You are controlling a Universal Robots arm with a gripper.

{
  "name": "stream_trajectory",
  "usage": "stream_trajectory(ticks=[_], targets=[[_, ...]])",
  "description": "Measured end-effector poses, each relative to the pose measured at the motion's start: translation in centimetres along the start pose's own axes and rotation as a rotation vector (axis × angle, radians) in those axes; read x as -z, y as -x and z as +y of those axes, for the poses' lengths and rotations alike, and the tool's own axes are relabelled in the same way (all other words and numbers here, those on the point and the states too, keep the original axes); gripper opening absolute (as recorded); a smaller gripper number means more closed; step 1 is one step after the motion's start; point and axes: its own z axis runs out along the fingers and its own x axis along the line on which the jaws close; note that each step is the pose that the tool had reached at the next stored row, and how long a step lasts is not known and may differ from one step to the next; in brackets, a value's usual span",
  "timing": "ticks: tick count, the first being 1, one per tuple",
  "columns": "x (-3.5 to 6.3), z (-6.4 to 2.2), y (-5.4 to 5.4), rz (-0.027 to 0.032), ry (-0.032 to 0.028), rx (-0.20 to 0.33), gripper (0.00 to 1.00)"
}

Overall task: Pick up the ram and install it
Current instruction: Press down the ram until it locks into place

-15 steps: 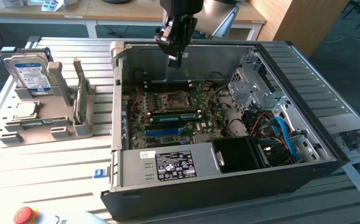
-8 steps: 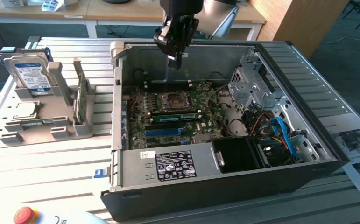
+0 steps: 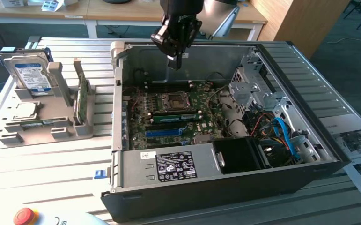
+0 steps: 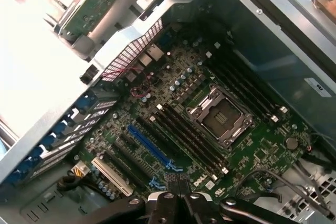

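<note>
Green ram (image 3: pixel 80 96), stood upright in the holder (image 3: pixel 55 126) at the exterior view's left for grasping; gripper (image 3: pixel 175 60), pressed together and empty, is held above the open case (image 3: pixel 217 187).

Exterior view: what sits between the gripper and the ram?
The case's side wall stands between the gripper, over the motherboard, and the ram upright in its holder.

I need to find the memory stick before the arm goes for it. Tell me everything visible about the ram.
The ram is a long, narrow green circuit-board stick standing on its long edge in a slot of the grey holder on the slatted table, on the exterior view's left of the open computer case. It looks thin and rigid, nearly upright. The holder's slot grips its lower edge; nothing else touches it. The hard drive stands apart beside it in the same holder.
</note>
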Motion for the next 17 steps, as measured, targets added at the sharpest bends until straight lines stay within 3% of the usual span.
stream_trajectory(ticks=[8,10,17], targets=[[-0.04,0.00,0.00,0.0043,0.0051,-0.132,0.10],[-0.09,0.00,0.00,0.0088,0.0106,-0.272,0.10],[-0.13,0.00,0.00,0.0125,0.0150,-0.388,0.10]])
